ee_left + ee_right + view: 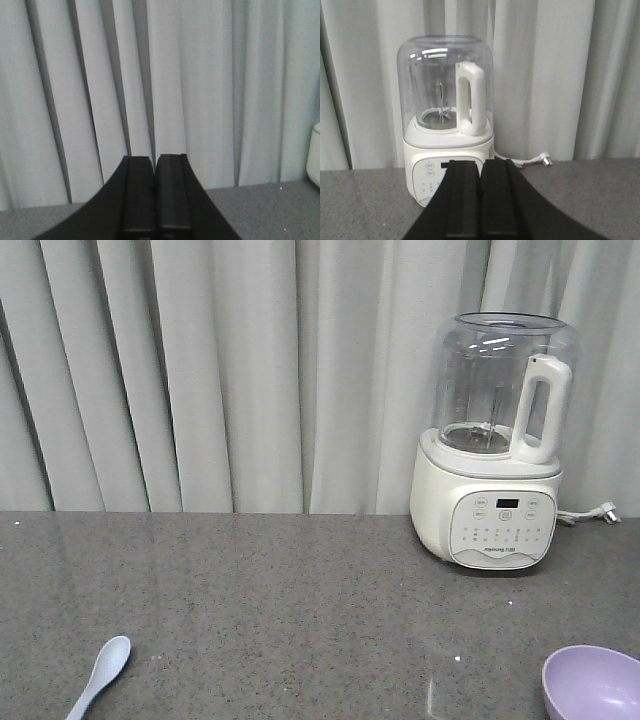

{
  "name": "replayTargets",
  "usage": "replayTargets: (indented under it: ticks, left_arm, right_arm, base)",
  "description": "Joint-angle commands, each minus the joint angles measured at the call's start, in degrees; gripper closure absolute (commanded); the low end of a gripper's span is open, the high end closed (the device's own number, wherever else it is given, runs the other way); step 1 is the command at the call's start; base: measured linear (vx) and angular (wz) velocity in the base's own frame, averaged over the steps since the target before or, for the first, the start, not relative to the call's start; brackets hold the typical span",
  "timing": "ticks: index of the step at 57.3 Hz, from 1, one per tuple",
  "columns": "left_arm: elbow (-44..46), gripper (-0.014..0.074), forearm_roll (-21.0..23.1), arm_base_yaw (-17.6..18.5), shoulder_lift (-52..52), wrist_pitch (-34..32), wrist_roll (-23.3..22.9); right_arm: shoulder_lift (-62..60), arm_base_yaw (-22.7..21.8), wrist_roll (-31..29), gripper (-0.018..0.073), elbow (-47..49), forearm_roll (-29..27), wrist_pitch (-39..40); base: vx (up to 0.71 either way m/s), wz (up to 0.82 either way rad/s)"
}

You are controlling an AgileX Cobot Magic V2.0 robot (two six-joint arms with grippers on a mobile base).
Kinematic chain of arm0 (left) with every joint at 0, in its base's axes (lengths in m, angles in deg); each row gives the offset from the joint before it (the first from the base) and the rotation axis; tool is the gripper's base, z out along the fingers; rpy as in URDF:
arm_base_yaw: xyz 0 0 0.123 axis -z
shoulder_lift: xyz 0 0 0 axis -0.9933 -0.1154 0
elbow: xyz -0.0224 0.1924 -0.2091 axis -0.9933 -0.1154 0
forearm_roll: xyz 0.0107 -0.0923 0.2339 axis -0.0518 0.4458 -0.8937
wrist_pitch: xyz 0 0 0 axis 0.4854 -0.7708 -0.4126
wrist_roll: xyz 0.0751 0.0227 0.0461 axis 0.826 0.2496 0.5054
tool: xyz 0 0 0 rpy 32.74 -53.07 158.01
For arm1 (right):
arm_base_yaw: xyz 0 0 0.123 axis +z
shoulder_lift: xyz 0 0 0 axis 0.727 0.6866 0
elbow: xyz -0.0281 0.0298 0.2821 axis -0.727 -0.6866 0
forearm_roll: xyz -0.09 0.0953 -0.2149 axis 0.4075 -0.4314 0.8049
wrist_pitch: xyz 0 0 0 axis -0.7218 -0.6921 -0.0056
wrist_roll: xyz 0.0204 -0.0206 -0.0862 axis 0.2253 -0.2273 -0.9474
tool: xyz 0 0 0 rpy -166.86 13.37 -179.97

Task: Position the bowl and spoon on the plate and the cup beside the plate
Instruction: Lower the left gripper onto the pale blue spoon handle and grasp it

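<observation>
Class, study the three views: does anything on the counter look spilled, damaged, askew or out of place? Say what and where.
Nothing looks spilled or broken. The one oddity: the blender has its plug lying loose on the counter beside it, unconnected. The spoon and bowl lie far apart, near the front view's bottom corners.

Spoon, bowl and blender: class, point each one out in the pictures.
spoon (98,681): front view, on its neck.
bowl (597,688): front view, on its inner wall.
blender (488,466): front view, on its white base.
</observation>
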Motion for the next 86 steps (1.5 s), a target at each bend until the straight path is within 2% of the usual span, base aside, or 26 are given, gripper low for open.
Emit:
replayTargets:
  ticks: [1, 7, 12, 24, 26, 27, 30, 39, 51, 55, 67, 86]
  left_arm:
    - [2.1, 0.0584, 0.2, 1.2, -1.9, -5.9, 0.1]
    - [2.1, 0.0526, 0.2, 1.8, -3.8, -6.4, 0.1]
    - [2.1, 0.0437, 0.2, 1.8, -4.5, -6.5, 0.1]
    - [2.2, 0.0111, 0.2, 1.8, -4.6, -5.1, 0.1]
    - [2.2, 0.0066, 0.6, 1.8, -4.6, -4.0, -0.4]
    - [2.2, 0.0027, 1.5, 1.8, -4.6, -1.1, -1.6]
    - [2.4, 0.0013, 1.7, 1.8, -5.2, 3.9, -2.2]
    - [3.9, 0.0021, 1.6, 1.8, -11.6, 16.5, -0.8]
    - [14.8, 0.0021, 1.6, 1.8, -27.6, 35.1, -0.8]
    - [17.4, 0.0021, 2.0, 1.8, -32.2, 38.5, -0.8]
    - [19.8, 0.0021, 6.0, 1.8, -41.3, 40.7, -0.3]
    - [19.8, 0.0021, 6.0, 1.8, -46.1, 40.9, 0.7]
  right_arm:
    - [1.5, -0.3, -0.2, 0.0560, 2.3, -0.6, 4.7]
    - [2.5, -0.3, -1.1, 0.0510, 2.3, -0.5, 4.3]
    - [2.5, -0.3, -2.5, 0.0406, 2.3, -0.5, 4.5]
    - [2.4, -0.3, -3.2, 0.0021, 2.3, -0.6, 5.1]
    - [2.4, -0.3, -3.2, -0.0020, 2.3, -0.6, 5.1]
    - [2.4, -0.3, -3.2, -0.0069, 2.3, -0.6, 5.1]
    - [2.4, -0.3, -2.9, -0.0099, 2.3, -0.8, 5.0]
    - [2.5, -0.3, -1.7, -0.0088, 2.3, -4.0, 4.8]
    - [2.5, -0.3, -1.8, -0.0015, 2.3, -5.1, 3.9]
    - [2.5, -0.3, -1.9, 0.0010, 2.3, -5.1, 3.3]
    - [2.5, -0.3, -2.7, 0.0049, 2.3, -5.0, 2.9]
    - [2.5, -0.3, -3.3, 0.0050, 2.3, -5.0, 2.9]
  base:
    - [0.00, 0.00]
    - [0.00, 0.00]
    - [0.00, 0.00]
    - [0.00, 0.00]
    - [0.00, 0.00]
    - [0.00, 0.00]
    - [0.00, 0.00]
    - [0.00, 0.00]
    - [0.00, 0.00]
    - [0.00, 0.00]
    - [0.00, 0.00]
    - [0.00, 0.00]
